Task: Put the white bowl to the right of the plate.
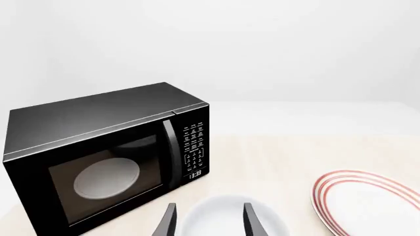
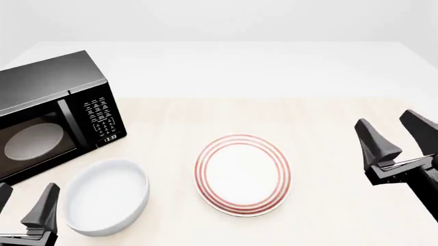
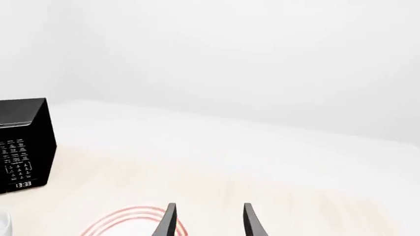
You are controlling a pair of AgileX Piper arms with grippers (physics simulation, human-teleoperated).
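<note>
The white bowl is plain, deep and glossy and sits on the table at the front left, left of the plate, a flat white plate with red rings at the middle front. My left gripper is open and empty at the front left corner, just left of the bowl. In the left wrist view the bowl lies beyond the open fingers and the plate is partly in view. My right gripper is open and empty, to the right of the plate. The right wrist view shows the plate's rim.
A black microwave with its door shut stands at the left, behind the bowl; a pale oval disc shows through its door. The light wooden table runs between the plate and the right gripper.
</note>
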